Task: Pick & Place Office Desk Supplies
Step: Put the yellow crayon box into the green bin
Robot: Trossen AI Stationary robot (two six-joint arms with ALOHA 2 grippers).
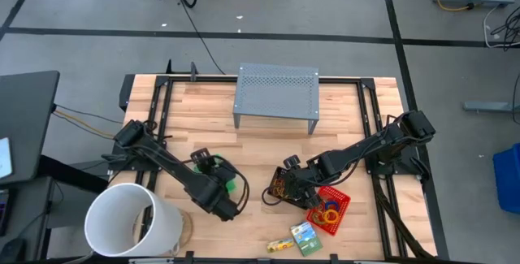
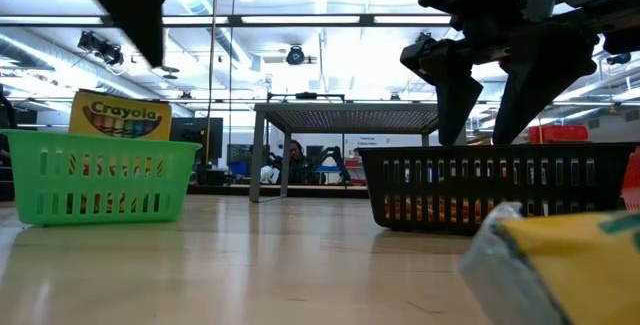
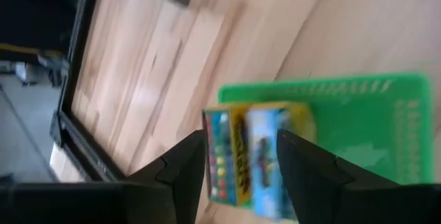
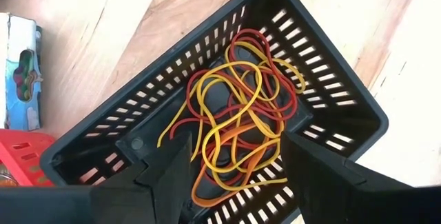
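Our left gripper [image 3: 238, 165] stands open above the crayon box [image 3: 256, 156], which sits upright in the green tray [image 3: 365, 114]; lowering carelessly could snag and topple it. Our right gripper [image 4: 234, 158], partly open, hovers over the black tray [image 4: 331, 114] of rubber bands [image 4: 234, 107].

A grey perforated stand [image 1: 276, 93] sits at twelve o'clock on the wooden counter [image 1: 349, 118]. A white bucket [image 1: 130, 222] stands at eight o'clock.

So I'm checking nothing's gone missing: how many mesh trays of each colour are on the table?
Green tray: 1
Black tray: 1
Red tray: 1
Total: 3
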